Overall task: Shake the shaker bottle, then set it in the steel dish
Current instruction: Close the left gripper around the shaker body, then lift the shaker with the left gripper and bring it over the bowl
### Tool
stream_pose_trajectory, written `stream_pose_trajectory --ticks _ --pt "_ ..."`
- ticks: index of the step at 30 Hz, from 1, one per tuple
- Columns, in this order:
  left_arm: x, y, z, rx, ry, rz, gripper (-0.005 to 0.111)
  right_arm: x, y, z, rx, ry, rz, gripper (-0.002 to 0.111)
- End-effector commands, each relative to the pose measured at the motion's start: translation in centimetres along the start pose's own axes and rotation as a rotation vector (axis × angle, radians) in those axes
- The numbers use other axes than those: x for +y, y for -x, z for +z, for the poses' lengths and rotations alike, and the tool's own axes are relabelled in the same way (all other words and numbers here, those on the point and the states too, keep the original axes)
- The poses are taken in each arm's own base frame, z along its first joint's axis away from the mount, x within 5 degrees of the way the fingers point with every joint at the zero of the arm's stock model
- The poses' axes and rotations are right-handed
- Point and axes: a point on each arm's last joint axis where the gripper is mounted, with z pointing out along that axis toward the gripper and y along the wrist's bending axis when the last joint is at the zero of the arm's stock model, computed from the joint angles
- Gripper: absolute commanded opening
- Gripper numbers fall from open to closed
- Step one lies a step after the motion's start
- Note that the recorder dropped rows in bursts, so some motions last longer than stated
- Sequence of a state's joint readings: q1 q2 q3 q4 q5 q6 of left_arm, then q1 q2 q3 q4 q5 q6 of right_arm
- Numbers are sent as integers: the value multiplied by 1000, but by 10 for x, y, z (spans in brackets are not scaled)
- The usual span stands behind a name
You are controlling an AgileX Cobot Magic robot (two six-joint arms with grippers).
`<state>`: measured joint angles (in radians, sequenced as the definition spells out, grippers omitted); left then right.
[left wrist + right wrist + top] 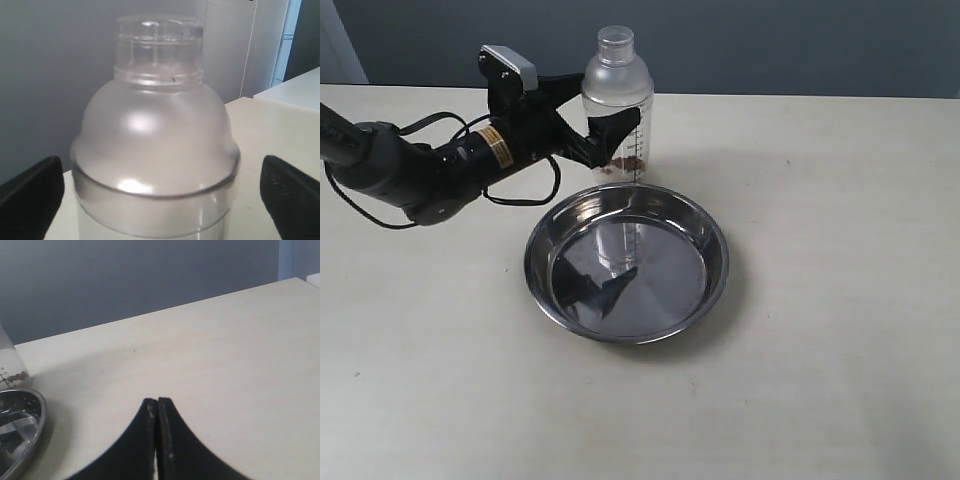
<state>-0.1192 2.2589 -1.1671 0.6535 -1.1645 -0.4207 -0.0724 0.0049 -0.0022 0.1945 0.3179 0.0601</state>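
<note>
The shaker bottle (617,100) is clear plastic with a domed shoulder and a small round cap. It stands upright on the table just behind the steel dish (718,245), with brown bits at its bottom. My left gripper (597,112) is open around the bottle's body, one finger on each side. In the left wrist view the bottle (155,145) fills the space between the black fingertips (31,197), with a small gap on both sides. My right gripper (157,401) is shut on nothing, well above the bare table. The dish rim (41,412) and the bottle's base (11,367) show at that view's edge.
The pale tabletop (840,300) stretches around the dish on all sides. A dark wall runs behind the table's far edge. The left arm (400,170) with its cables lies low across the table's left side.
</note>
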Motion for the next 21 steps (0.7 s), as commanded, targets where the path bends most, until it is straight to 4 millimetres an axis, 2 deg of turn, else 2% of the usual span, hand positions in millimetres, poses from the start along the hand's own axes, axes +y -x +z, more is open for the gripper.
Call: stream_pose_trajectory --ticks 1,6,12,21 --pt "3 3 6 0 11 -1 105 0 0 0 -12 4 -7 -1" --pt "6 1 8 37 33 -9 105 0 0 0 -12 4 -7 -1" --pt "8 -22 20 59 16 -66 105 0 0 0 -12 4 -7 -1" --pt "4 -32 34 63 -1 -59 105 0 0 0 -12 4 -7 -1"
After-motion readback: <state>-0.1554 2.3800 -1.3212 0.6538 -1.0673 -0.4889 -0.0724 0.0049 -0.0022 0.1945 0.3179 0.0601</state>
